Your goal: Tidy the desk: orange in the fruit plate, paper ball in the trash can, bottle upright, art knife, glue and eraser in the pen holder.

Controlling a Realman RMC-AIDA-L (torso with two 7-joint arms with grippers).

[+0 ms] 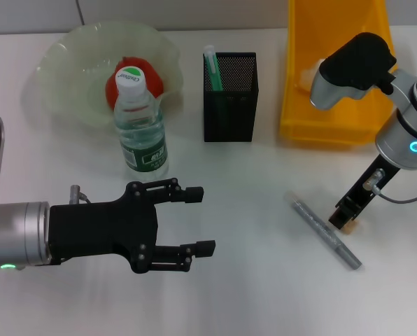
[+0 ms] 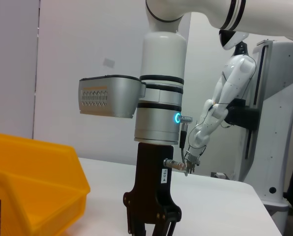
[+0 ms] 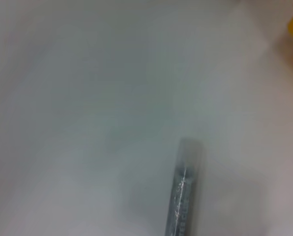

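Head view: bottle upright, green label, cap lettering unreadable.

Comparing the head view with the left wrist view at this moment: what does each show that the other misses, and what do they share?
Only the head view shows the left gripper, open above the table, the upright bottle, the orange in the fruit plate, the pen holder and the grey art knife lying flat. Only the left wrist view shows a white robot standing behind the desk. Both show the right gripper lowered to the table and the yellow bin.
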